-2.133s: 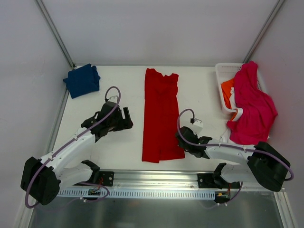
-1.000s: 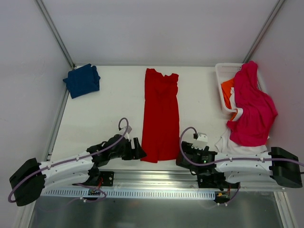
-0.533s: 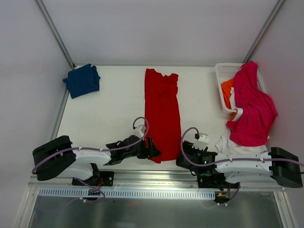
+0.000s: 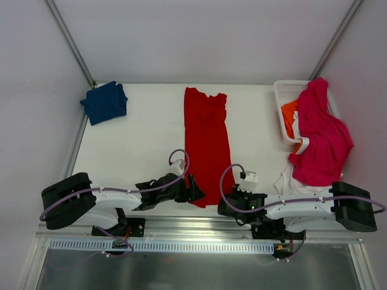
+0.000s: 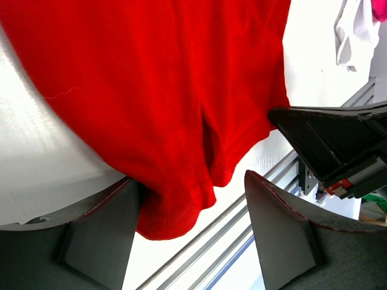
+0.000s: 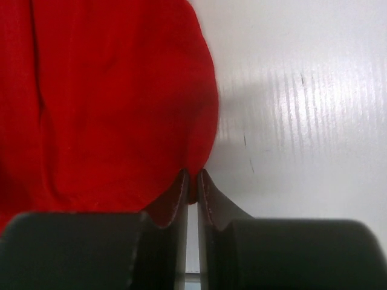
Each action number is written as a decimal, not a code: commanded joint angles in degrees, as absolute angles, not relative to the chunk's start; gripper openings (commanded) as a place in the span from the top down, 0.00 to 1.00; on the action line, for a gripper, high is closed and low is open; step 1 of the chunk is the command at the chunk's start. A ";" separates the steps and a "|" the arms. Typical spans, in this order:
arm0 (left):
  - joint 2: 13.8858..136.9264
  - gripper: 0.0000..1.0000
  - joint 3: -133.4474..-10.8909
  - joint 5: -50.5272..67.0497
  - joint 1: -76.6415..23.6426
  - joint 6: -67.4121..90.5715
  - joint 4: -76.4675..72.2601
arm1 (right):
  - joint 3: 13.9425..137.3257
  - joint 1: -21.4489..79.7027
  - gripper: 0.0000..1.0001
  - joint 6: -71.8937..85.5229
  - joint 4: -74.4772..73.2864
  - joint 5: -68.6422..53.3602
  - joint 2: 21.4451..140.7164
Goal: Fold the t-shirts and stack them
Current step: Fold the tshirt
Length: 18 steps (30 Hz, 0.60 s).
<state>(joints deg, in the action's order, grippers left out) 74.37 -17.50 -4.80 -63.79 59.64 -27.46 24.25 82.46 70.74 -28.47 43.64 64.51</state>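
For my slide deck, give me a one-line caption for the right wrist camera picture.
The right gripper pinches the edge of the red t-shirt lying on the white table.

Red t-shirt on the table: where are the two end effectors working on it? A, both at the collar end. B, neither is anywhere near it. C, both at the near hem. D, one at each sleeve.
C: the left end effector stands open around the near left corner of the red t-shirt, and the right end effector is pinched shut on the cloth edge at the near right corner.
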 commanded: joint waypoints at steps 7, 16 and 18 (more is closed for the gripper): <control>71.63 0.39 -15.03 -7.91 -64.60 60.55 -12.67 | 26.36 83.58 0.99 73.56 -31.46 42.54 65.92; 67.07 0.67 -16.61 -9.67 -68.20 63.89 -4.31 | 27.86 84.46 0.99 74.71 -33.75 43.42 67.41; 65.58 0.71 -16.44 -10.37 -68.90 65.03 -2.82 | 28.04 84.64 0.99 75.06 -33.75 43.42 67.94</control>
